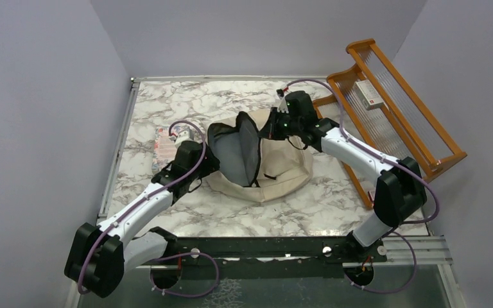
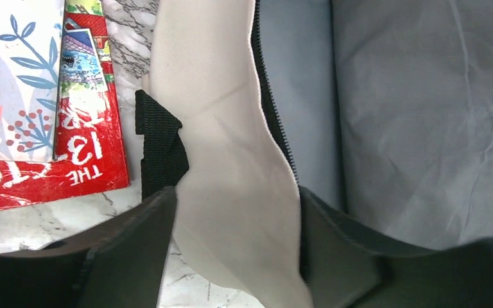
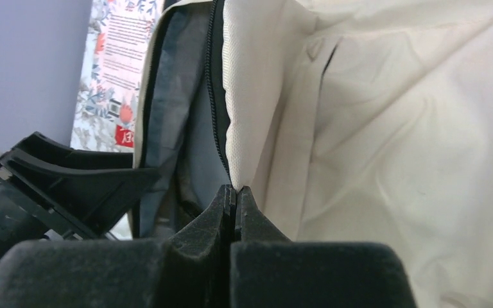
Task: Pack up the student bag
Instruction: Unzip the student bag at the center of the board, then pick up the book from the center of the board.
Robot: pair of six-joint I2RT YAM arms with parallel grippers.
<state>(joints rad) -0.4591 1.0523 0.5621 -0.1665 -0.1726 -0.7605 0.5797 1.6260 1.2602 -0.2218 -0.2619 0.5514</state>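
At table (image 1: pixel 334 208) centre, the student bag (image 1: pixel 285 170) was found lying open, with its grey lining exposed. Its zip edge at 1 o'clock was pinched by the clenched right gripper (image 3: pixel 234 192). At 9 o'clock, the left gripper (image 2: pixel 237 215) was spread astride the bag's cream rim.

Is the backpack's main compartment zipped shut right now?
No, in the overhead view the student bag gapes wide open, with its grey lining exposed.

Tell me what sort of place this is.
Probably a robot lab work cell: a marble-patterned tabletop boxed in by plain walls, two arms bolted at its edge, and a staged beige backpack.
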